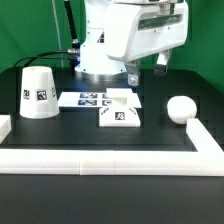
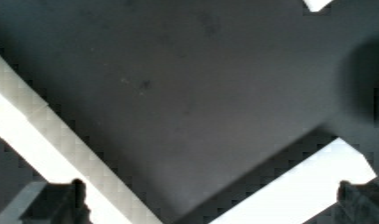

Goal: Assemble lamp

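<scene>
Lamp lies in three loose matte white parts on the black table [image 1: 60, 125], none joined. The shade [image 1: 38, 92] is a tapered cup standing wide end down, narrow end up, at the exterior view's left, with two black-and-white square tags on its facing side. Its mouth is against the table, so what is inside cannot be seen. The base [image 1: 120, 113] is blocky and angular and sits near the middle, with a tag on its front face and a raised block on top. It is just in front of the marker board [image 1: 88, 99], and touching or apart cannot be told. The bulb [image 1: 181, 108] is a plain round ball at the exterior view's right, well apart from the base and near the side rail. The white rail border [image 1: 100, 156] runs along the front and up both sides, with all three parts lying by its open back end. The gripper [image 1: 125, 35] hangs over the front right corner of the rail border, in front of the base. In the wrist view the gripper [image 2: 207, 205] has its dark fingers [image 2: 53, 203] spread wide, with only white rail and table surface between them, gripping nothing. Two white bands [image 2: 35, 135] cross that view diagonally, and they belong to the rail border.
</scene>
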Motion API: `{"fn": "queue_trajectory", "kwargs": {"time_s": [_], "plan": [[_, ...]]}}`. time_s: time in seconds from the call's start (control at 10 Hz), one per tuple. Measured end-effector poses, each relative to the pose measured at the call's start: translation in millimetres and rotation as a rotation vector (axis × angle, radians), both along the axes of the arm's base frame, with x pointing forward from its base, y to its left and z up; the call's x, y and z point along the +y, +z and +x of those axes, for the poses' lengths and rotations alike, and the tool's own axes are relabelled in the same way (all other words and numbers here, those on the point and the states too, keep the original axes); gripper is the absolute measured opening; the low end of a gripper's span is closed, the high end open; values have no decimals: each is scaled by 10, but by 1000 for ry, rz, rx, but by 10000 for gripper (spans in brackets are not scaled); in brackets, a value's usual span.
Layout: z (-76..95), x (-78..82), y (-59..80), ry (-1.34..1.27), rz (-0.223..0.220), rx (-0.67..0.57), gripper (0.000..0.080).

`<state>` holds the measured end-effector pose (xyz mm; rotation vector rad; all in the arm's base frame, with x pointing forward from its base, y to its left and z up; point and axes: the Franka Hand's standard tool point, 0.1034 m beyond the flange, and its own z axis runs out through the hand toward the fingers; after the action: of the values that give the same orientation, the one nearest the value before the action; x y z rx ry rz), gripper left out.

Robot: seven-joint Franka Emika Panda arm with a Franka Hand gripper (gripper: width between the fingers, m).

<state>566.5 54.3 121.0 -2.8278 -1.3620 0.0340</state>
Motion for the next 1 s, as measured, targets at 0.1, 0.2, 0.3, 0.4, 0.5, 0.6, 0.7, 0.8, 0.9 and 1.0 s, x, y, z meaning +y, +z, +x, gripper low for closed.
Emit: {"fn": "queue_trajectory", "kwargs": {"time_s": [0.1, 0.2, 0.3, 0.4, 0.5, 0.6, 0.7, 0.8, 0.9, 1.0], "plan": [[0, 0, 0, 0, 0, 0, 699], [0, 0, 0, 0, 0, 0, 699], [0, 0, -1, 0, 0, 0, 699], [-1, 0, -3, 0, 0, 1, 699], [-1, 0, -4, 0, 0, 1, 699], [-35, -35, -17, -16, 1, 1, 699], [-154, -139, -46, -38, -7, 14, 699], [-258, -214, -56, -47, -13, 22, 699], [-325, -262, -71, -109, -15, 25, 699], [-400, -316, -103, -201, -20, 31, 699]]}}
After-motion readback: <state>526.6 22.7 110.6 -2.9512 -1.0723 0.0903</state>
